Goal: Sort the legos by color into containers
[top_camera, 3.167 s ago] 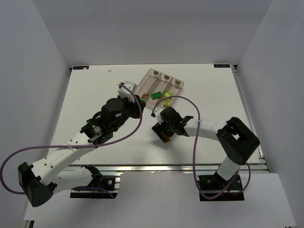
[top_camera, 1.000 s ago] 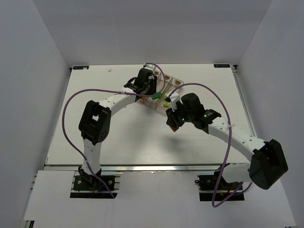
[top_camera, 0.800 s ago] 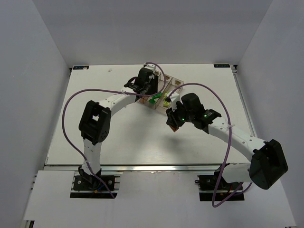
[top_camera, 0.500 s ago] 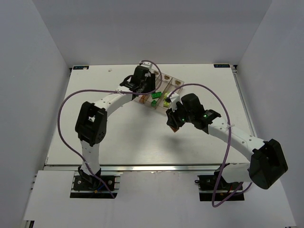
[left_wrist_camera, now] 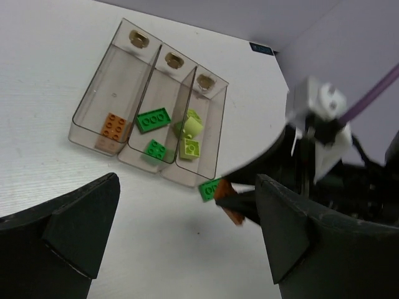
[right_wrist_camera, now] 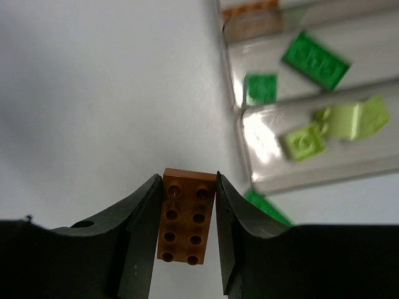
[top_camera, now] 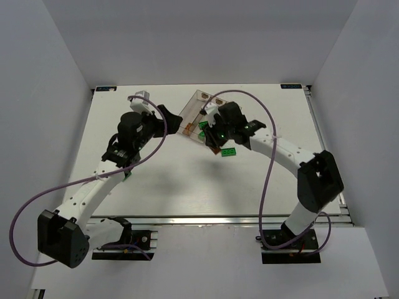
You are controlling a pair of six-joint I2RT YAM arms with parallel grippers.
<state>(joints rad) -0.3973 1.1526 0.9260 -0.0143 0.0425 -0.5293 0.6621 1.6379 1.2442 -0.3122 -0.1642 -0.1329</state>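
The containers [left_wrist_camera: 92, 103] are three clear bins joined side by side; the top view shows them [top_camera: 189, 111] at the table's back centre. The left bin holds an orange lego [left_wrist_camera: 113, 124], the middle one two green legos [left_wrist_camera: 153, 119], the right one yellow-green legos [left_wrist_camera: 190, 148]. One green lego [top_camera: 229, 151] lies on the table just in front of the bins. My right gripper [right_wrist_camera: 187, 202] is shut on an orange-brown lego [right_wrist_camera: 186, 224] and hovers at the bins' near end [top_camera: 212, 134]. My left gripper [top_camera: 159, 115] stands open and empty, left of the bins.
White walls [top_camera: 50, 75] enclose the white table [top_camera: 162, 180] on three sides. The right arm [top_camera: 280, 146] arches over the right half, with its purple cable looping above the bins. The left arm [top_camera: 93, 187] lies across the left half.
My left gripper opened over the bins, then drew back to the left. My right gripper carried the orange-brown lego up and left to the bins, uncovering the green lego on the table.
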